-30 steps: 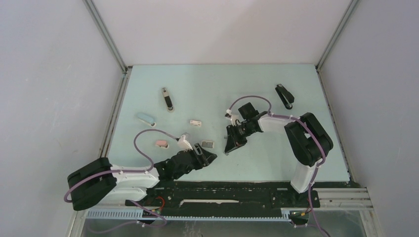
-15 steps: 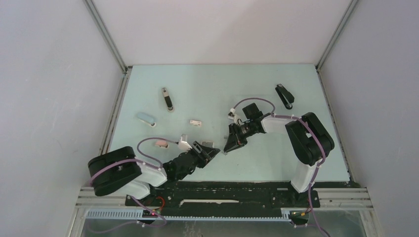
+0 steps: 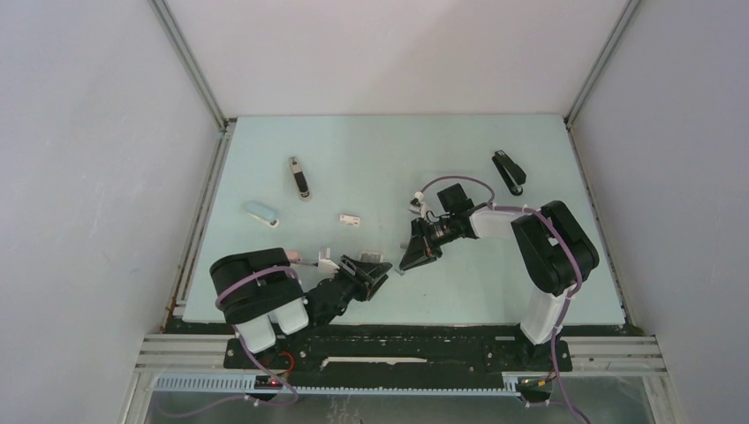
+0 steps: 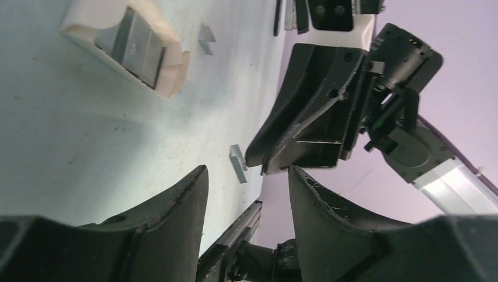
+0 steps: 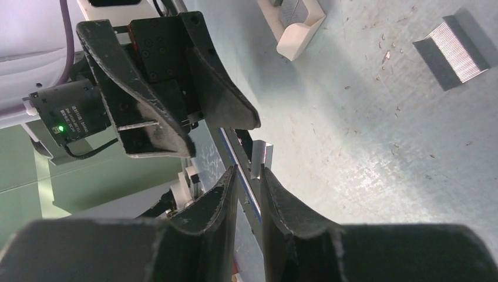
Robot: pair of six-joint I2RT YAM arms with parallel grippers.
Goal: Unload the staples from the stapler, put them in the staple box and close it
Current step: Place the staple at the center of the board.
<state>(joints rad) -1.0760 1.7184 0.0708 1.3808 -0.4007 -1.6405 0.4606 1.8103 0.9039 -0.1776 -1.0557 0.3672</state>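
Top view, change: the left arm has swung its bulky black shoulder link rightward over the last half second. The right arm has barely moved.
Top view, stapler: the stapler lies far right on the pale green table, well apart from both grippers and in the same place as before (slim black body).
Top view, grippers: the left gripper and right gripper face each other, near but apart.
Left wrist, claw: the black fingers are spread wide.
Left wrist, staples: a short grey staple strip lies just beside the right gripper's tips. A cream plastic piece with a grey metal insert lies farther off.
Right wrist, claw: the scuffed matte fingers are nearly together, with a narrow slit between them. The strip sits at their tips, and I cannot tell whether it is pinched.
Right wrist, staples: a rectangular, finely ribbed staple block lies on the speckled table.
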